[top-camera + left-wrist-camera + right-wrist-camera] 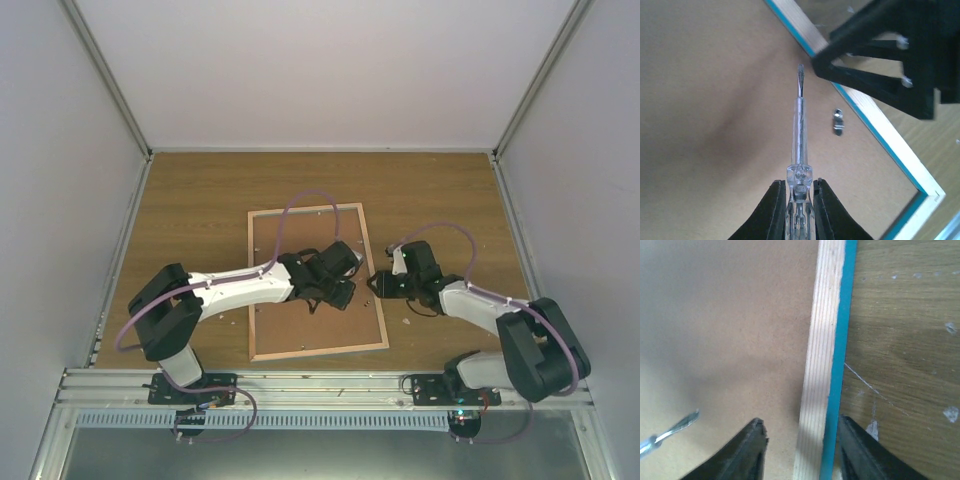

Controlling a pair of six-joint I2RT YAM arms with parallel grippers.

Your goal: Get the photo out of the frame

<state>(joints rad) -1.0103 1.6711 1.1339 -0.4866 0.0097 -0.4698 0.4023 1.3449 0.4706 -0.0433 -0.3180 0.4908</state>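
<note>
Within a white-walled enclosure [330, 70], a wood-grain tabletop [200, 200] is shown, bounded at its near edge by an aluminium rail [320, 385] to which both arm bases are bolted. At mid-tabletop the frame [310, 330] is laid face down: the brown fibreboard panel is uppermost, pale wood edging runs around it, and the turquoise is seen only as thin lines along the inner and outer sides. The photo cannot be seen from any view. Part of the panel is covered from overhead by the left arm. The left hand [800, 187] is closed upon a clear-handled screwdriver [799, 135], its flat tip held close to the right edging; contact cannot be judged. The right hand [801, 421] is held open astride that edging, one finger over the panel, the other over the tabletop. A small metal tab [838, 121] is seen on the panel near the edging.
</note>
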